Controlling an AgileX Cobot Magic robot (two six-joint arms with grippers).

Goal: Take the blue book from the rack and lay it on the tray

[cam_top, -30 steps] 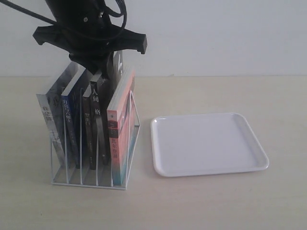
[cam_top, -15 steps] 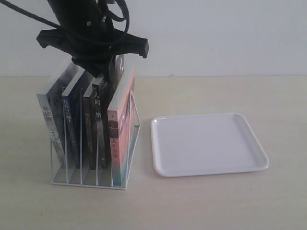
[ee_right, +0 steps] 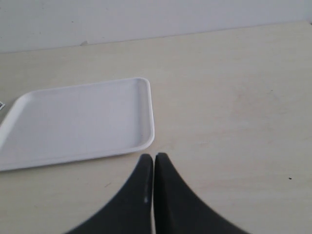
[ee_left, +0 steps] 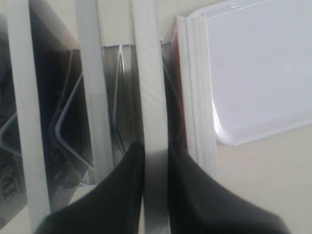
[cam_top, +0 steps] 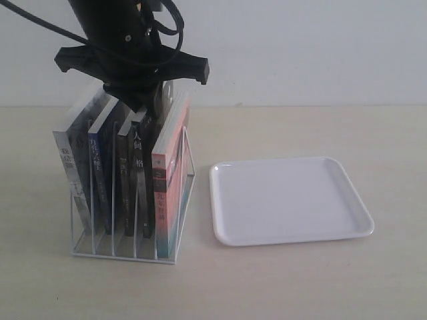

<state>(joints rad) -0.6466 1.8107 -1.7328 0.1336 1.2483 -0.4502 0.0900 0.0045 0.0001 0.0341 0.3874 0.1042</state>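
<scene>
The blue book [cam_top: 138,167] stands in the white wire rack [cam_top: 123,256]. Its thin spine looks near-black and carries white lettering. It is right beside the thick pink book [cam_top: 162,193]. My left gripper [cam_top: 137,107] reaches down from above and is shut on this book's top edge. In the left wrist view both dark fingers [ee_left: 122,185] clamp the white page edge of the blue book [ee_left: 151,73], and my left gripper [ee_left: 155,146] hides the part it pinches. The white tray [cam_top: 290,200] lies flat to the right of the rack. My right gripper [ee_right: 154,156] is shut on nothing, above bare table near a corner of the tray [ee_right: 73,122].
More books share the rack: a grey one [cam_top: 70,173] at the left, a brighter blue-spined one [cam_top: 97,167] and a short black-spined one [cam_top: 122,173]. Wire loop dividers [ee_left: 63,117] stand between them. The tray [ee_left: 258,73] lies close to the pink book's pages [ee_left: 197,97]. A pale wall rises behind the table.
My left gripper has drifted slightly right and down with the book still in its jaws. The neighbouring books have shifted a little with it. The tray has not moved.
</scene>
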